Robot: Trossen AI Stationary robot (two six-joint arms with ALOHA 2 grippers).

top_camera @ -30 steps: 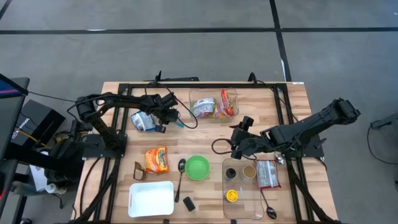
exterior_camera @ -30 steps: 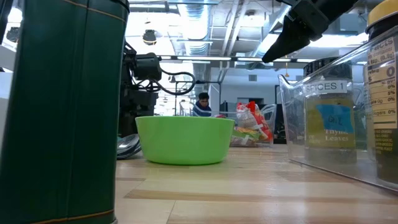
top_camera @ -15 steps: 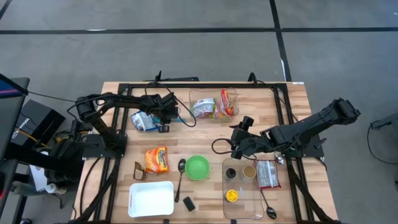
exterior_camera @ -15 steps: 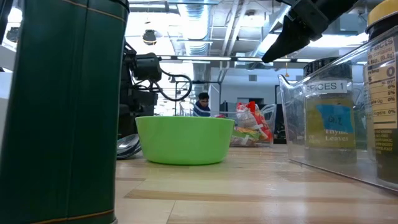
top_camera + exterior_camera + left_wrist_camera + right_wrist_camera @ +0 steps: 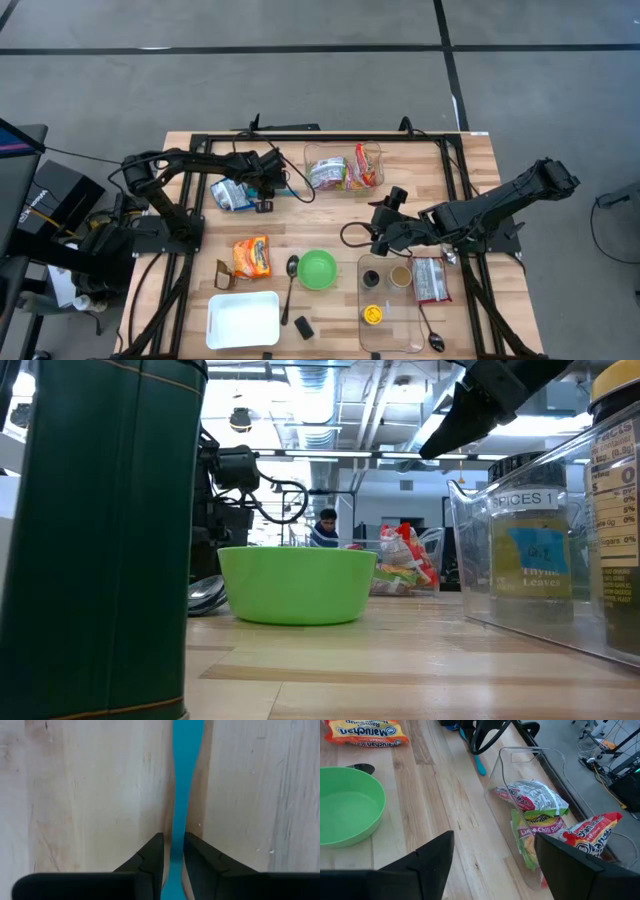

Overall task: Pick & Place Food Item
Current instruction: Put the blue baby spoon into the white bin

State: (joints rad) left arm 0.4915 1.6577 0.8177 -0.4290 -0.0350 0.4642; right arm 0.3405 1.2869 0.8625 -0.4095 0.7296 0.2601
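My left gripper (image 5: 270,192) is at the far left of the table, fingers pointing down, closed on a thin blue utensil (image 5: 181,780) that lies on the wood. The utensil also shows in the right wrist view (image 5: 479,765). A blue-and-silver food packet (image 5: 230,193) lies just left of that gripper. An orange ramen packet (image 5: 252,256) lies nearer the front. My right gripper (image 5: 380,235) hovers open and empty right of centre, above the table. A clear bin (image 5: 343,170) at the far middle holds several noodle packets. My left gripper pinches the blue utensil's narrow handle (image 5: 173,827) between its two fingertips (image 5: 152,851). The fingers come from above, pointing down, one on each long edge. The utensil lies flat on the table.
A green bowl (image 5: 317,268) and a spoon (image 5: 291,270) sit at the front centre, and a white tray (image 5: 243,320) sits at the front left. A clear spice bin (image 5: 395,300) with jars, a packet (image 5: 432,278) and a second spoon (image 5: 432,335) are at the front right.
My left gripper has shifted a little over the blue utensil, and its cable loop has swung. My right arm has kept still.
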